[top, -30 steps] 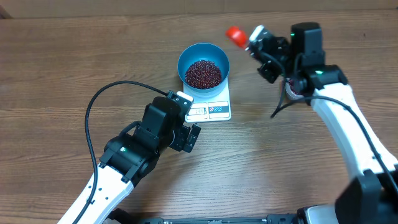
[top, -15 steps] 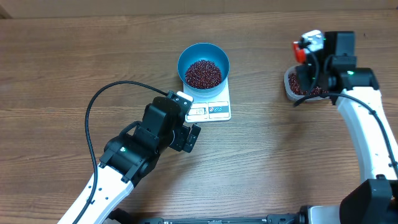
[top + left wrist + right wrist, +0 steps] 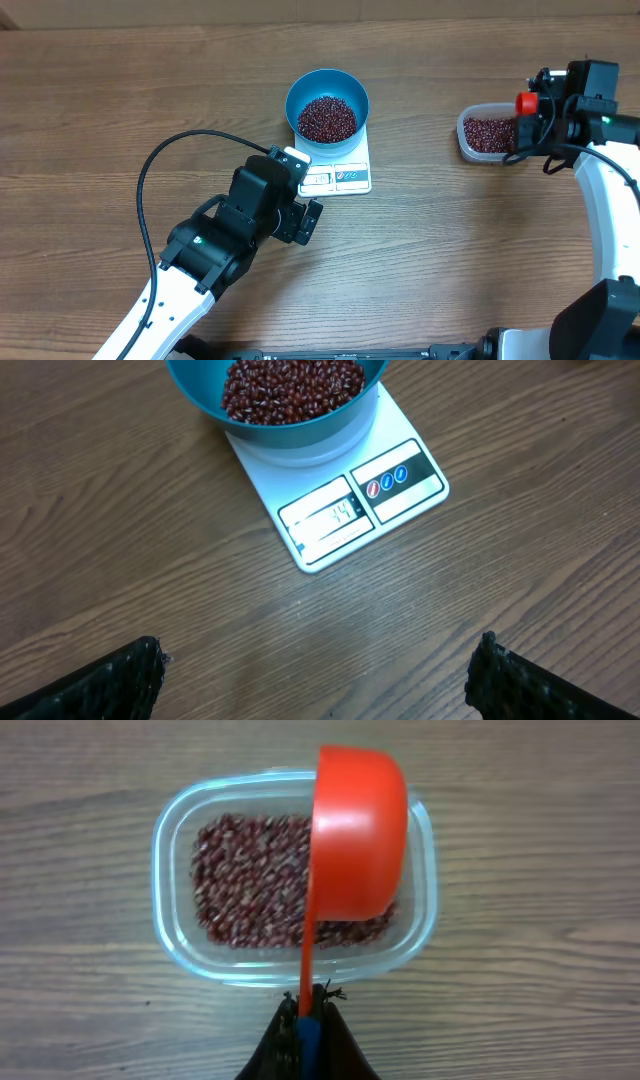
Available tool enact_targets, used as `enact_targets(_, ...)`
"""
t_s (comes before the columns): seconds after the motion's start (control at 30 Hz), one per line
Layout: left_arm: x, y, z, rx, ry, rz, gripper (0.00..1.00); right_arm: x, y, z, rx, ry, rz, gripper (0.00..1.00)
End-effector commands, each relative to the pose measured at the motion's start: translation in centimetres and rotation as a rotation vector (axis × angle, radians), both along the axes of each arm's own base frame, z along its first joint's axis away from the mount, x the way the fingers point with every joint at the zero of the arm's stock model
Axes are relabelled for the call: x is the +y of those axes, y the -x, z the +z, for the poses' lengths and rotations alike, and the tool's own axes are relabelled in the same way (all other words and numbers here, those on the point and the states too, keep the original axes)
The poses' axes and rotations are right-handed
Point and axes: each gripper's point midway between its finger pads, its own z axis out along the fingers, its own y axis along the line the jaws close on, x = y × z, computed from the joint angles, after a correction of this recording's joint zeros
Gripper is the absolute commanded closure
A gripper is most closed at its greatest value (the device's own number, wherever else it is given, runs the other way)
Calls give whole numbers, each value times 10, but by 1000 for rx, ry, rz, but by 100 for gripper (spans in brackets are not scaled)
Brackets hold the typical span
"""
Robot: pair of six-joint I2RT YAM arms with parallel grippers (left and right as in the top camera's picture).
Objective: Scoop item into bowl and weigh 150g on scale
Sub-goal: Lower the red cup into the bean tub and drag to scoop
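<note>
**Beans Heaped on the Scale**

Small maroon beans [image 3: 327, 118] lie heaped in the round blue bowl [image 3: 292, 95] on the flat white scale [image 3: 350, 168]. The left tool [image 3: 318, 675] gapes wide and empty over the wood-grain table [image 3: 100, 100]. The right tool [image 3: 305, 1020] pinches a smooth red scoop [image 3: 358, 830] above a clear rounded tub [image 3: 165, 870].

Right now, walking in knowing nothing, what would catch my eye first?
The blue bowl heaped with dark red beans, sitting on the white scale in the middle of the table. Then the bright red scoop, pinched in the right claw above a clear tub of more beans on the right.
</note>
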Motion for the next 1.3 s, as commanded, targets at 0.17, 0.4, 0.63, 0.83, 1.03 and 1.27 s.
enact_targets(0.17,-1,0,0,-1,-2,-17,0,10,22,-51,88,-53,4,96)
enact_targets(0.4,-1,0,0,-1,-2,-17,0,22,21,-65,65,-113,33,96)
enact_targets(0.63,-1,0,0,-1,-2,-17,1,26,18,-63,49,-134,46,96)
enact_targets(0.83,-1,0,0,-1,-2,-17,0,25,14,-62,34,-125,57,96)
enact_targets(1.03,-1,0,0,-1,-2,-17,1,16,4,-61,-15,-75,46,96)
enact_targets(1.27,-1,0,0,-1,-2,-17,1,14,6,-73,3,-41,84,96)
